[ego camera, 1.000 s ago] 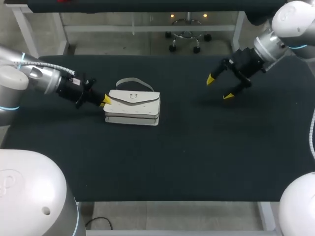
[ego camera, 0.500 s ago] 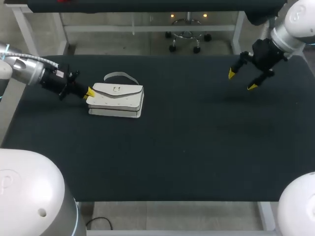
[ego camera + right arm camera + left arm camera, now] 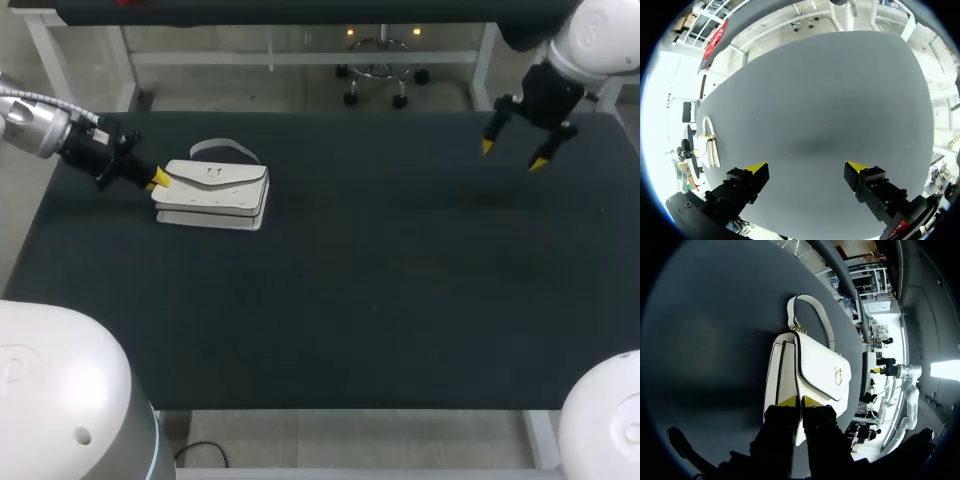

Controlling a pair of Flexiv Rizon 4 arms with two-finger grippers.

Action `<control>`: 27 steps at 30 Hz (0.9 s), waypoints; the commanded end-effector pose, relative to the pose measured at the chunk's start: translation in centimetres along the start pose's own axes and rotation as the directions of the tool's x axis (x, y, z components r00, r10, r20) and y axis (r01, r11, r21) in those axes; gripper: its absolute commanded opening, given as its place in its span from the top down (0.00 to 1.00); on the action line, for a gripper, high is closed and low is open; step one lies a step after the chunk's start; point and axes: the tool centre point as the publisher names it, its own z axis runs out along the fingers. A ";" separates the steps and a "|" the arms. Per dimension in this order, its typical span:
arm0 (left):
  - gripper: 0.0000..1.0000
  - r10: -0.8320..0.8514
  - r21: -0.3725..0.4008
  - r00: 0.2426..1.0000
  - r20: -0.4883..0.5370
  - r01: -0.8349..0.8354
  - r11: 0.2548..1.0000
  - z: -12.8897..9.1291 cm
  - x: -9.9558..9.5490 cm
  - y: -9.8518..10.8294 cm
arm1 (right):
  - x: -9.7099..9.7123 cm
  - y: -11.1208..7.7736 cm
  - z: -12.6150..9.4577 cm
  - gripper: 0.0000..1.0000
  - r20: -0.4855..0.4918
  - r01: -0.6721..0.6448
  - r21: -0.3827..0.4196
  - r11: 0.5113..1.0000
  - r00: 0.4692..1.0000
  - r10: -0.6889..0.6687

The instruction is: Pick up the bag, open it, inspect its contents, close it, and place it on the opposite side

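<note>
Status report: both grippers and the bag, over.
Left gripper shut on white handbag, flap closed, lying on table. Right gripper open, empty. No obstacle seen.

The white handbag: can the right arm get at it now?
Probably only with a long stretch. The table between is unblocked, but the right pincer hangs open at the opposite end, and the left pincer grips the handbag.

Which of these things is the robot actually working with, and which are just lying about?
Part of the job:
the white bag
the left pincer, clamped on the bag's end
the right pincer, open, well away from the bag

Just there:
the black table underneath
</note>
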 end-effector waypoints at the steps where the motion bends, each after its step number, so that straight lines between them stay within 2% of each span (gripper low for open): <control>1: 1.00 0.000 -0.015 1.000 -0.007 0.000 1.000 -0.7 -0.9 -0.8 | -0.4 -0.3 -0.7 0.00 0.027 0.003 -0.013 1.000 1.000 -0.003; 8: 1.00 -0.001 -0.012 0.999 -0.037 0.001 1.000 -2.1 -2.6 -1.9 | -0.6 -0.2 -0.8 0.00 0.036 0.001 -0.013 1.000 0.999 -0.001; 13: 1.00 -0.009 0.010 0.998 -0.060 0.010 1.000 -3.9 -4.0 -3.2 | -0.6 -0.2 -0.8 0.00 0.036 0.001 -0.013 1.000 0.999 -0.001; 27: 1.00 -0.029 0.034 0.998 -0.064 0.032 0.999 -8.4 -6.4 -5.0 | -0.6 -0.2 -0.8 0.00 0.036 0.001 -0.013 1.000 0.999 -0.001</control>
